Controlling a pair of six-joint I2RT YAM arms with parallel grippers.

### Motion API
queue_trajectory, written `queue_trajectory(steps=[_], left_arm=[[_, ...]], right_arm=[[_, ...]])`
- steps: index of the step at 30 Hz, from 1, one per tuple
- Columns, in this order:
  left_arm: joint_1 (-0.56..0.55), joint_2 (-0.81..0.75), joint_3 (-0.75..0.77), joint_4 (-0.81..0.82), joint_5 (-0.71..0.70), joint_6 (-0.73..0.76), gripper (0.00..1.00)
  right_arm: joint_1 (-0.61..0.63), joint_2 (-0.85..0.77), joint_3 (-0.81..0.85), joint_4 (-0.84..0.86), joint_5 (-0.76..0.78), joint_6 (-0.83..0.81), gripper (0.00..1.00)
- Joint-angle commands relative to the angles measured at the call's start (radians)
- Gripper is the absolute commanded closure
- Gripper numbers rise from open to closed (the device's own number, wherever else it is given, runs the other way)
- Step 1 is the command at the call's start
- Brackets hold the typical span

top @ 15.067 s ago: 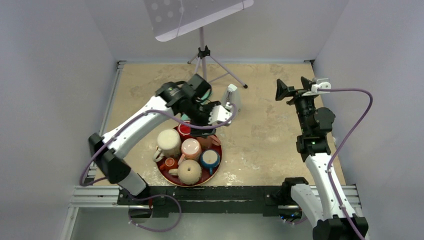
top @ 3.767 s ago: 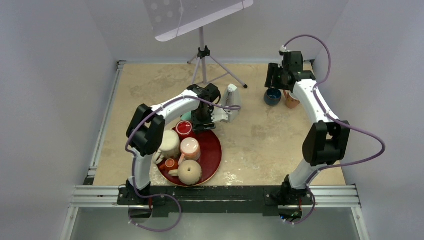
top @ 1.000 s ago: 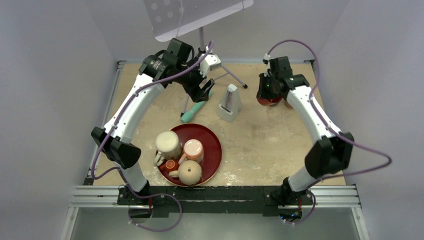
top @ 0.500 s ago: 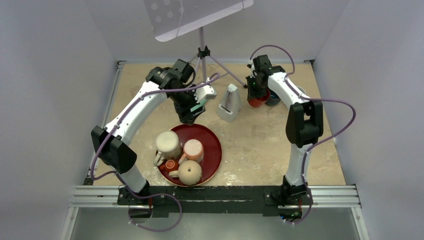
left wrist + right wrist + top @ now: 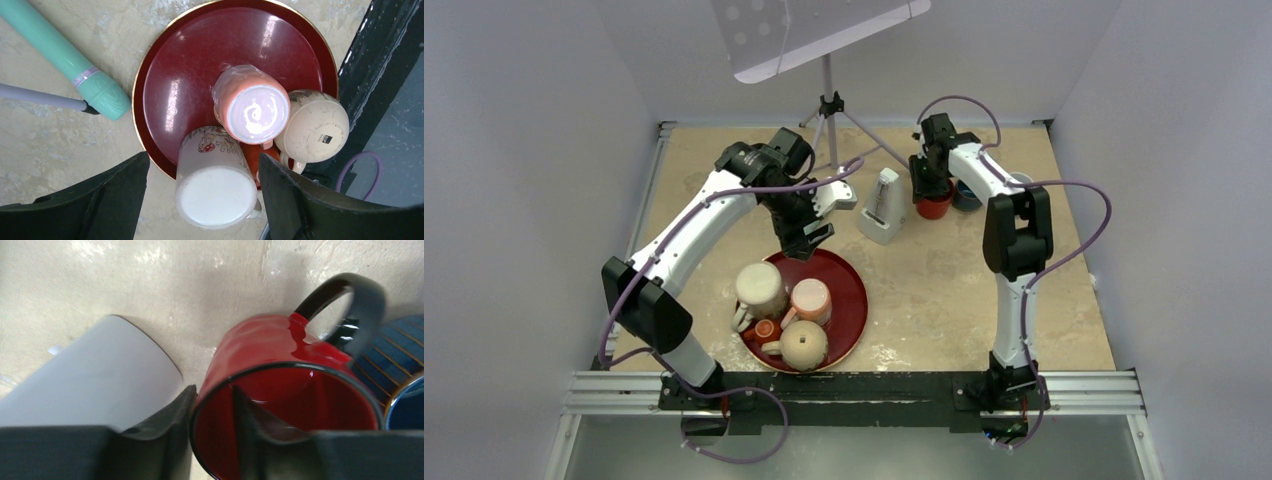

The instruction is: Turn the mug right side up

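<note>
The red mug (image 5: pixel 280 355) is being released at its rim by the right gripper (image 5: pixel 210 407); the left gripper (image 5: pixel 202 160) is spread. The blue cup (image 5: pixel 400 370) just right could be knocked on release

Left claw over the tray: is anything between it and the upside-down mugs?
Nothing visible. The open left claw hangs above the red tray, and in its wrist view the white mug, pink mug and cream mug show unobstructed, bases up. The teal tool lies beside the tray.
</note>
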Motion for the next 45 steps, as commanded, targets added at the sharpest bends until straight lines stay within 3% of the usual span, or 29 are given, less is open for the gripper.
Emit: queue_trajectory(steps=[1, 4, 8, 12, 17, 20, 24, 27, 35, 42, 45], left_arm=[[-0.019, -0.046, -0.042, -0.03, 0.015, 0.042, 0.16], [-0.027, -0.074, -0.078, -0.017, 0.028, -0.029, 0.17], [-0.03, -0.159, -0.226, 0.082, 0.075, -0.281, 0.24], [-0.042, -0.241, -0.343, 0.105, -0.016, -0.28, 0.26], [-0.005, -0.303, -0.36, 0.052, -0.291, -0.291, 0.11], [0.051, -0.382, -0.408, 0.032, -0.378, -0.293, 0.04], [0.101, -0.52, -0.606, 0.085, -0.399, -0.268, 0.01], [0.144, -0.581, -0.764, 0.14, -0.376, -0.285, 0.08], [0.152, -0.548, -0.859, 0.248, -0.358, -0.161, 0.18], [0.152, -0.446, -0.844, 0.364, -0.284, -0.128, 0.48], [0.152, -0.422, -0.835, 0.43, -0.252, -0.134, 0.5]], right_arm=[[0.001, -0.049, 0.064, 0.017, 0.032, 0.002, 0.55], [0.002, -0.093, 0.063, 0.008, 0.058, 0.006, 0.49], [0.003, -0.182, 0.037, 0.003, 0.117, 0.027, 0.45], [0.003, -0.297, -0.055, 0.029, 0.153, 0.048, 0.41], [0.004, -0.437, -0.192, 0.055, 0.153, 0.07, 0.41], [0.007, -0.514, -0.286, 0.086, 0.127, 0.077, 0.41], [0.008, -0.584, -0.373, 0.129, 0.09, 0.089, 0.41], [0.014, -0.609, -0.403, 0.15, 0.074, 0.087, 0.41], [0.029, -0.639, -0.383, 0.151, 0.059, 0.07, 0.42], [0.028, -0.679, -0.442, 0.163, 0.068, 0.074, 0.42], [0.028, -0.688, -0.467, 0.166, 0.07, 0.077, 0.42]])
